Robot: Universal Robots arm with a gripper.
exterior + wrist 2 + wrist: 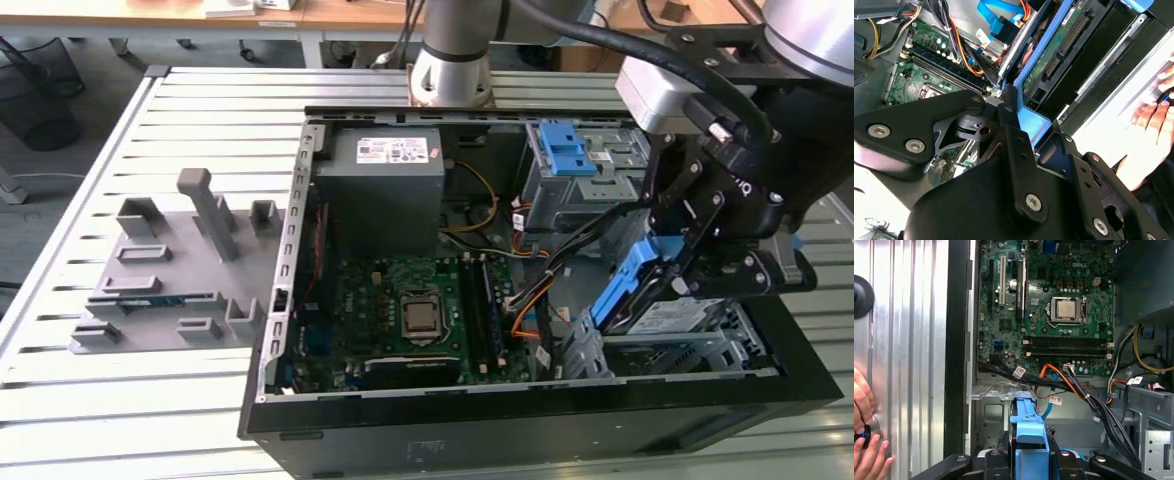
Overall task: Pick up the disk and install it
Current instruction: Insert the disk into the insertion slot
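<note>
Fig.: end effector [687, 283] clenched on the disk [663, 315]. Disk is tilted, blue frame uppermost, over the drive cage [694, 352] at the exterior view's right of the open computer case [534, 425]. Motherboard [407, 310] lies alongside. Case sits on slatted desk [120, 400]. A person's hand [865, 440] rests on desk nr the case wall.

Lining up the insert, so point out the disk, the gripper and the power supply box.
the disk [671, 317], exterior view, on its silver labelled face.
the gripper [1030, 460], first wrist view, midway between its fingertips.
the power supply box [387, 200], exterior view, on its grey face.
</note>
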